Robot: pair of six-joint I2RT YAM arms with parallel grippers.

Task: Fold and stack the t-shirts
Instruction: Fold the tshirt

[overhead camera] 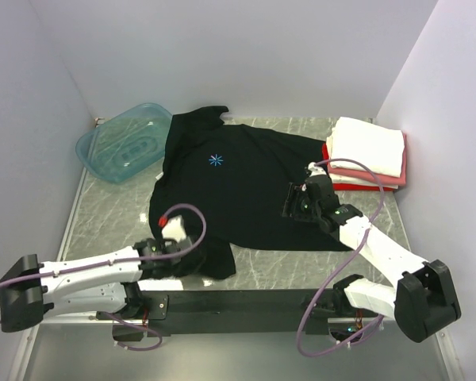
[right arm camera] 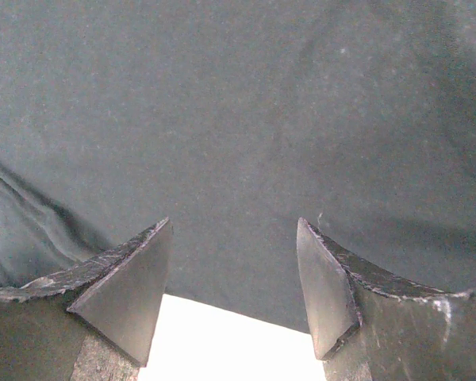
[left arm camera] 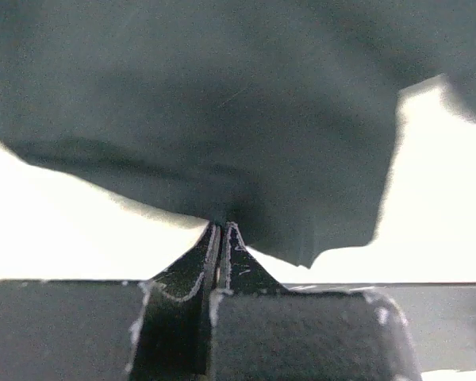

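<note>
Left fingers [left arm camera: 236, 248] pinched shut on the black t-shirt [overhead camera: 246, 186] hem near the bench [overhead camera: 111, 218] front edge. Right fingers [right arm camera: 127, 278] hang open over its right side. Limp cloth, it'll sag, so I'd grip corners.

Top view: bright, even light from overhead, sharp except for the motion-blurred left gripper and the cloth by it. The tabletop [overhead camera: 111, 226] carries a faint sheen, and only soft shadows edge the shirt [overhead camera: 246, 182]. Left wrist view: the cloth is dim, close and blurred, with the background blown out white at 3 and 8 o'clock. Right wrist view: dark, grainy cloth, with an overexposed white patch at 6 o'clock.
</note>
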